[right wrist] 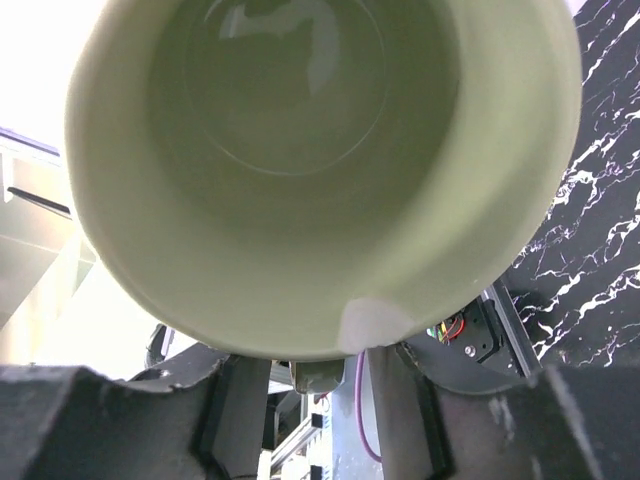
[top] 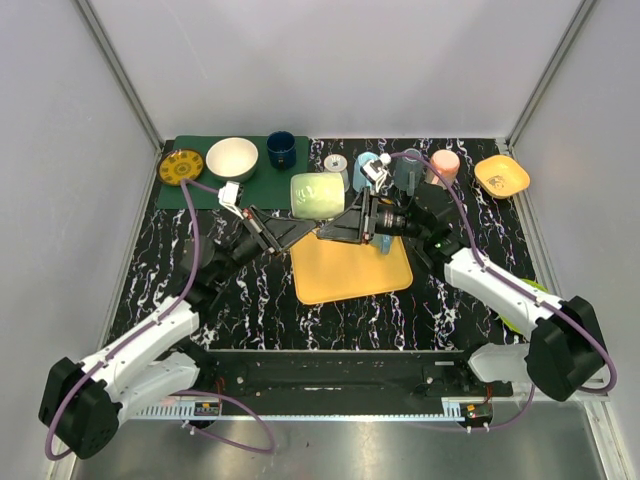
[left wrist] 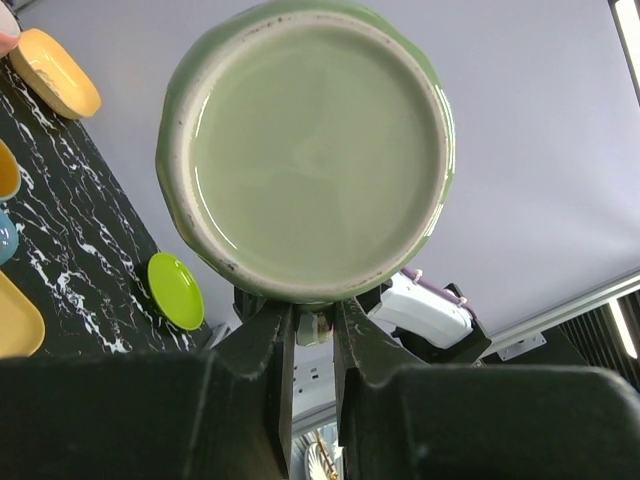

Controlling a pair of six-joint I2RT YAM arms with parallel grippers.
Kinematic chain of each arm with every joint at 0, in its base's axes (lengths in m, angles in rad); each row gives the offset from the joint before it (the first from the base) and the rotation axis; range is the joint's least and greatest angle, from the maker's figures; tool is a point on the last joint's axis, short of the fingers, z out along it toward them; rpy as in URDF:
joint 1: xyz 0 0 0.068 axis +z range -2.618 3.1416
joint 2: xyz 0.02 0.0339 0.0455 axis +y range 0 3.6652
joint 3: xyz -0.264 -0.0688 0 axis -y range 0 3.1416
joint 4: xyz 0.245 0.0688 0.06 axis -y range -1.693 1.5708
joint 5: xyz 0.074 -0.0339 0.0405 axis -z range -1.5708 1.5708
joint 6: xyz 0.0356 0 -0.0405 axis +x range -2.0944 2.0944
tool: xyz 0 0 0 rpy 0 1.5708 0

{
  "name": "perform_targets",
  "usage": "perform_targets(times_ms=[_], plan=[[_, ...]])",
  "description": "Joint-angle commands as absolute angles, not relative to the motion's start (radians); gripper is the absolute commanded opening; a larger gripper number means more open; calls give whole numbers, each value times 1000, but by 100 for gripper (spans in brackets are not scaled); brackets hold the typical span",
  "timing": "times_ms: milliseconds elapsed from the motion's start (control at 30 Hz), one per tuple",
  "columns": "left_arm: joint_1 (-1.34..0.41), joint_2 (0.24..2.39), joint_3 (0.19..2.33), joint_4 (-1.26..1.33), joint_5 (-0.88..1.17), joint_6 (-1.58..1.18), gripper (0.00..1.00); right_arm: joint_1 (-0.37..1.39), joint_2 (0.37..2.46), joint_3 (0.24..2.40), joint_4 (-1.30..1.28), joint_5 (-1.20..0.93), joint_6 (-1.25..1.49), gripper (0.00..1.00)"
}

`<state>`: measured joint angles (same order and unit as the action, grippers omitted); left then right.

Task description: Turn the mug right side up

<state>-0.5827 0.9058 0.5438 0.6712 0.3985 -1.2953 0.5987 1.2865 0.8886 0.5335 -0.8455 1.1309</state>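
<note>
- Closest to the lens, the left hand [left wrist: 314,315] is pinched nearly shut on a small part of the mug [left wrist: 305,150] just under its base. We take this part to be the handle [left wrist: 316,332].
- We see the mug carried in the air, above or just beyond the far edge of the yellow tray [top: 350,272], and lying on its side. Its long axis runs along that edge, with the flat base facing the left hand and the open mouth facing the right hand [right wrist: 318,362].
- Our right hand's jaws stand part-way apart and straddle an olive lump [right wrist: 318,378] just below the rim. A gap shows on either side of it, so we would not call this a grip.
- One hand reaches in from the tray's left and the other from its right, and neither is nearer the mug.
- We judge that the coming move turns on that sideways axis. The mouth must swing upward before the mug can go down on the tray or on the bench [top: 260,310] beside it.
</note>
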Motion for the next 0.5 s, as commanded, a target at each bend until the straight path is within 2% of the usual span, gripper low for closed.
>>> perform_targets(times_ms=[0, 133, 167, 200, 267, 333, 433, 467], plan=[[-620, 910, 592, 813, 428, -1281, 0, 624, 1302, 953, 621, -882, 1147, 44], [-632, 922, 586, 824, 431, -1281, 0, 626, 1315, 946, 673, -896, 1173, 28], [-634, 920, 583, 824, 430, -1281, 0, 626, 1313, 946, 681, -896, 1175, 22], [-635, 919, 580, 824, 430, -1279, 0, 627, 1313, 945, 680, -896, 1174, 11], [-635, 917, 572, 827, 429, -1279, 0, 627, 1305, 945, 669, -890, 1166, 2], [-635, 913, 565, 822, 431, -1270, 0, 627, 1293, 946, 644, -877, 1137, 0], [-635, 894, 545, 810, 425, -1250, 0, 627, 1230, 969, 421, -790, 998, 0], [-634, 887, 540, 787, 423, -1240, 6, 627, 1194, 982, 354, -732, 956, 0]])
